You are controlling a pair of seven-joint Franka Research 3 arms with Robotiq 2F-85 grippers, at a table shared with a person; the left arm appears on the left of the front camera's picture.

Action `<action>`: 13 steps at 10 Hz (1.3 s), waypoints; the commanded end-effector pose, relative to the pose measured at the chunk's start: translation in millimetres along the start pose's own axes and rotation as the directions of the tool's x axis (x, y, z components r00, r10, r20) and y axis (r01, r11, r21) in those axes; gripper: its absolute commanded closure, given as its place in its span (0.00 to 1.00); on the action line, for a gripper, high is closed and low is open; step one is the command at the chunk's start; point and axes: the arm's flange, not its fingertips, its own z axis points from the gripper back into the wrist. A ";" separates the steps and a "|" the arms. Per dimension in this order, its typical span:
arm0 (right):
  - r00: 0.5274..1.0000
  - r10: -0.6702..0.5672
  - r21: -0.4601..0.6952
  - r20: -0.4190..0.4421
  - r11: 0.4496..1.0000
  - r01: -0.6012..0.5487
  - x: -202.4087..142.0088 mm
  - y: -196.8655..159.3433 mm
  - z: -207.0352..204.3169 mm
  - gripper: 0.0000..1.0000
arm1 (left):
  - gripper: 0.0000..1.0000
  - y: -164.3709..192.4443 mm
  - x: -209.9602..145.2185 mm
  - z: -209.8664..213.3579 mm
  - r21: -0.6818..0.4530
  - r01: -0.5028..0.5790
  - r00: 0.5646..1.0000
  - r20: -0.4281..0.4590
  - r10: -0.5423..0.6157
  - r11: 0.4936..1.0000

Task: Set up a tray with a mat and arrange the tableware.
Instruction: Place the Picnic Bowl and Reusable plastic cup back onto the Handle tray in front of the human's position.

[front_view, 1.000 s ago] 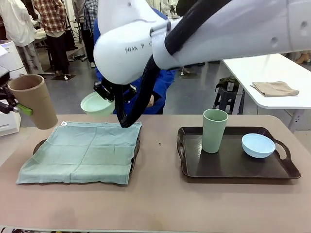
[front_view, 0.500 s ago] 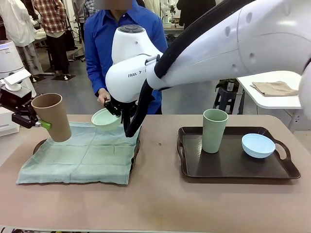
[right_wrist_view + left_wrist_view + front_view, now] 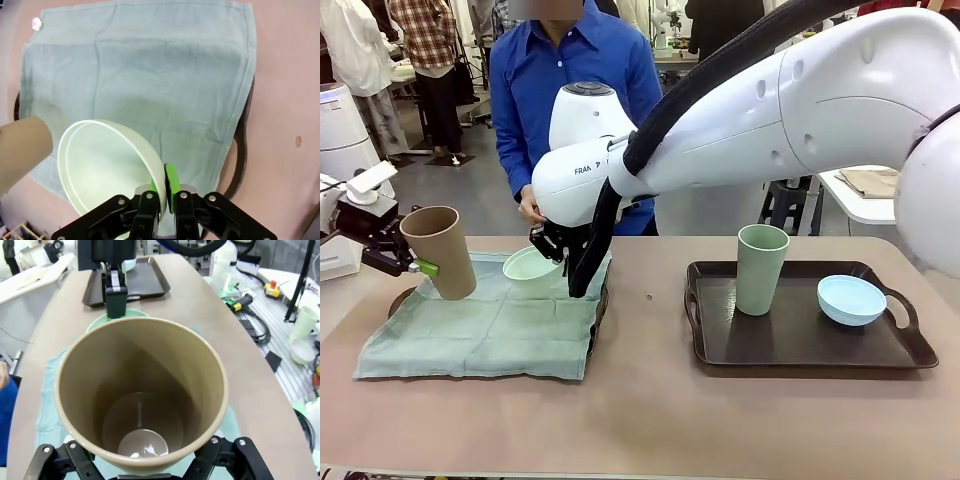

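- While the person (image 3: 570, 70) in the blue shirt is standing at the far side of the table (image 3: 650, 420), the front view is showing the left gripper (image 3: 420, 264) clamping the tan cup (image 3: 440, 252) by its side. The cup is leaning over the far left corner of the mat (image 3: 490, 325); whether its base is touching the cloth cannot be told.
- The right arm is reaching across the middle, and the right gripper (image 3: 552, 254) is pinching the rim of the mint green bowl (image 3: 525, 266), which is hanging low over the mat's far edge.
- The mat is covering the left tray (image 3: 602, 300), whose dark rim is peeking out at the sides. The right tray (image 3: 800, 350) is carrying the sage green cup (image 3: 761, 268), upright, and the light blue bowl (image 3: 851, 299), the two apart.
- The left wrist view is looking straight down into the tan cup (image 3: 142, 390), its glossy bottom showing and the black fingers (image 3: 75, 460) pressing on either side of its wall. The cup is blocking most of the mat; beyond its rim a sliver of the mint green bowl (image 3: 97, 324) is showing.
- The right wrist view is showing what the front cannot: the green pads (image 3: 171, 186) are closing on the bowl's rim, one inside and one outside. The tilted bowl is hanging above the creased mat (image 3: 165, 80), with the tan cup (image 3: 22, 150) poking in just beside it.
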 end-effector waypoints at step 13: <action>0.998 0.016 0.027 -0.063 1.000 -0.015 -2.7 -26.3 -64.8 0.53 | 0.13 8.2 -39.0 -23.2 -0.026 -0.024 1.000 0.010 0.024 0.999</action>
